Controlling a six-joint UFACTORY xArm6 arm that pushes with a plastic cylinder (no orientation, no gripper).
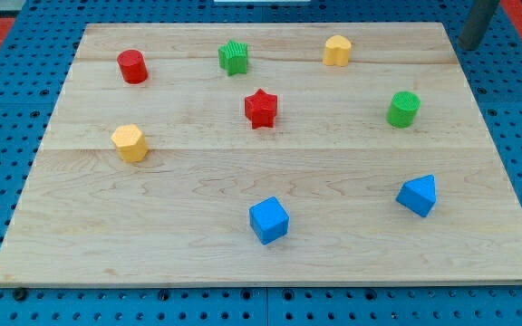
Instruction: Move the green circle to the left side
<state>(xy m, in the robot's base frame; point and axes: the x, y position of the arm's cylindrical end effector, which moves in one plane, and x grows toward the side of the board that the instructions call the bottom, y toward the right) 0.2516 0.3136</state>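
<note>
The green circle (403, 109) stands on the wooden board (152, 235) at the view's right, a little above mid-height. My rod enters at the view's top right corner; my tip (468, 45) sits just off the board's top right corner, well above and to the right of the green circle, not touching any block.
A green star (234, 57) and a yellow block (337, 51) stand near the top edge. A red cylinder (132, 66) is at top left, a red star (261, 108) in the middle, a yellow hexagon (130, 143) at left. A blue cube (269, 220) and a blue block (418, 195) are near the bottom.
</note>
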